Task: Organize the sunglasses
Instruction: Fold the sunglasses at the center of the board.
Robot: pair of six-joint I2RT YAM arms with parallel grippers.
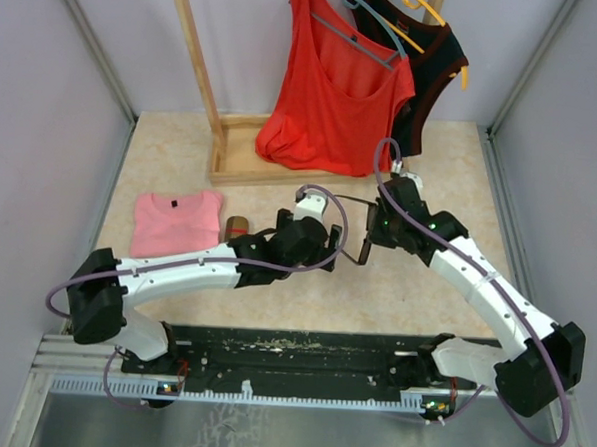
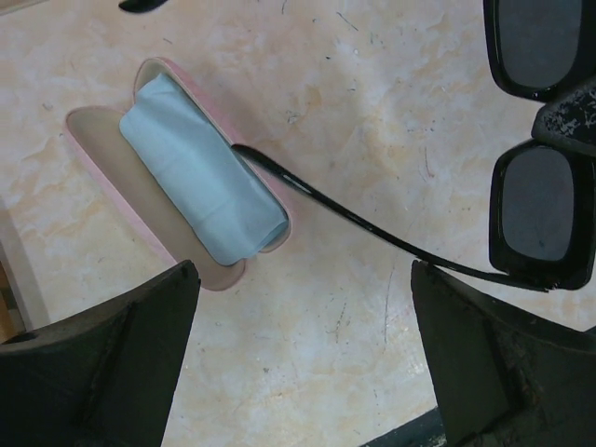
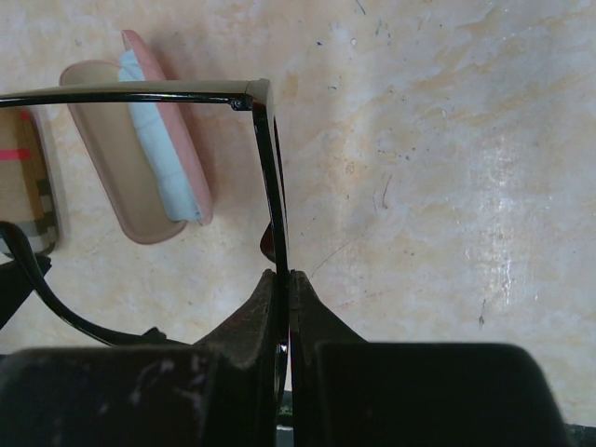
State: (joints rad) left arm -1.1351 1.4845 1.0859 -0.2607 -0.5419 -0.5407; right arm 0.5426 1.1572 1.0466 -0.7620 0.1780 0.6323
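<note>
Top external: the right gripper [image 1: 375, 234] holds the black-framed sunglasses [image 1: 362, 249] above the table [image 1: 181, 167]. Left wrist: the left gripper [image 2: 303, 275] stands wide open beside their unfolded arm, probably to fold it, over the open pink case [image 2: 93, 140]. Right wrist: the right gripper's fingers [image 3: 250, 321] pinch the frame tight.

A: Which items are on the beige marbled tabletop [image 1: 172, 162]?
B: An oblong pink case [image 2: 116, 172], open, with a light blue cloth [image 2: 200, 172] inside. A brown plaid case [image 1: 236, 225] lies beside a folded pink T-shirt [image 1: 175, 222]. A red top [image 1: 335, 95] and a black top [image 1: 430, 100] hang on a wooden rack [image 1: 244, 156].
</note>
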